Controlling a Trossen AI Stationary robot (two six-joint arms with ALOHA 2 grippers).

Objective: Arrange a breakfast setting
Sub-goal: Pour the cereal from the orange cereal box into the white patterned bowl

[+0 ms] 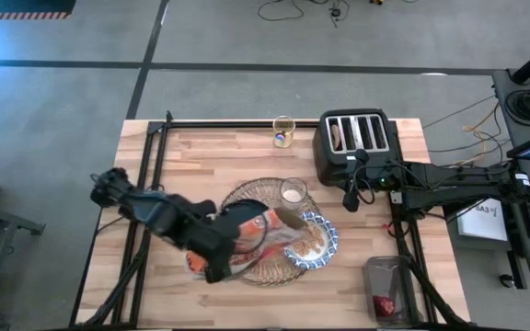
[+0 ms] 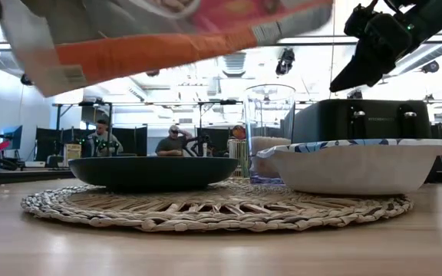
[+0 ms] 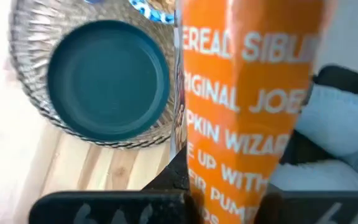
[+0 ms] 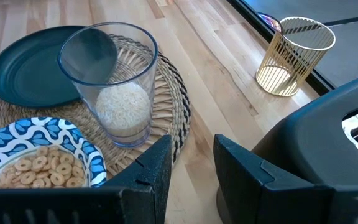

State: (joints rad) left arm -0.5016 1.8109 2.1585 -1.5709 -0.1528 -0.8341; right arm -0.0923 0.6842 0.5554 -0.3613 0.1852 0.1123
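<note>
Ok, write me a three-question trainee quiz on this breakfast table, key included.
1. True or false: the blue-and-white patterned bowl on the round woven wicker placemat already holds cereal rings.
2. What is the left gripper holding tipped over the setting?
A. the black four-slot toaster
B. the orange cereal bag
C. the gold wire cup
3. Fill in: the dark teal plate has ____ on it.

Key: 1 true. 2 B; the left gripper is shut on the bag, while the right gripper waits open beside the toaster, near the clear glass. 3 nothing.
</note>
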